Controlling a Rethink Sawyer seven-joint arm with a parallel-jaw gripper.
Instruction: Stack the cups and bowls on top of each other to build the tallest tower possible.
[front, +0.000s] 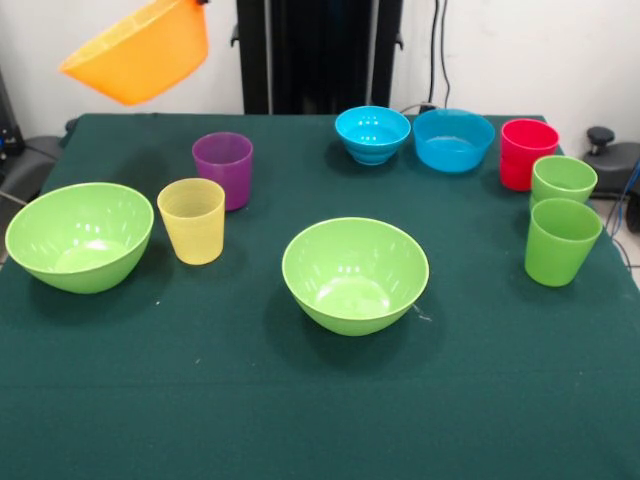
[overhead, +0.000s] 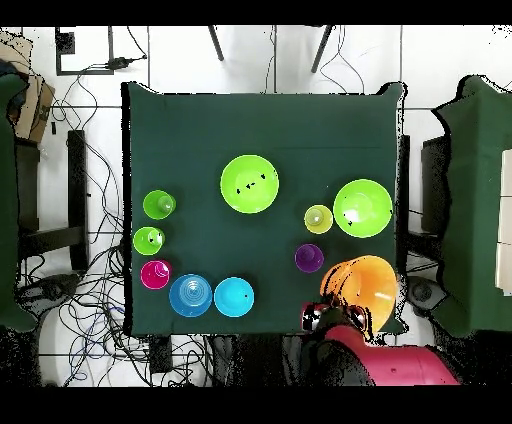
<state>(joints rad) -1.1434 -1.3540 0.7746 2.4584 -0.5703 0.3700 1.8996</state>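
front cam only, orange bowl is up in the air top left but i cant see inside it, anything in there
Observer: No. From overhead the orange bowl is bare inside.
Operator: what's holding it, my top edge cuts that off
Observer: The end effector is at the bowl's rim on the robot's side, and the red arm runs off behind it.
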